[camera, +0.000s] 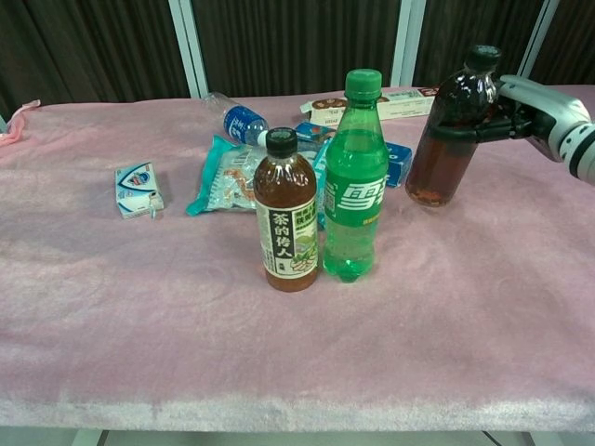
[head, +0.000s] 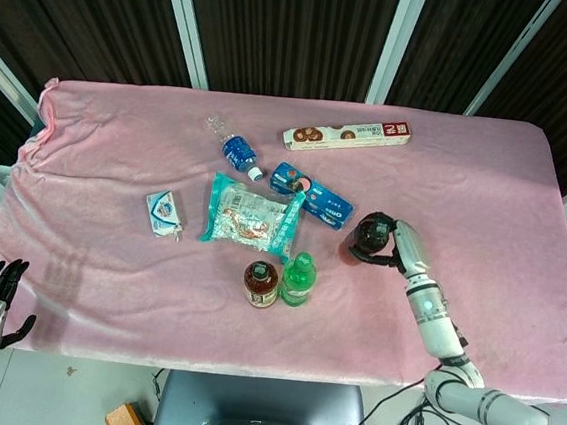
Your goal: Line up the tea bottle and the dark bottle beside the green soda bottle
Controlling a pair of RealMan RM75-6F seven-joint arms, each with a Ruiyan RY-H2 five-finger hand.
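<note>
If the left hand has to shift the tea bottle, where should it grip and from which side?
Grip the tea bottle around its labelled middle, coming from its left. It stands upright, the green soda bottle sits close on its other side, and the cap is too narrow for a steady hold.

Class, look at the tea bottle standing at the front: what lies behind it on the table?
Behind the tea bottle lies a teal snack packet, and further back a water bottle on its side. The tea bottle covers the packet's right end.
</note>
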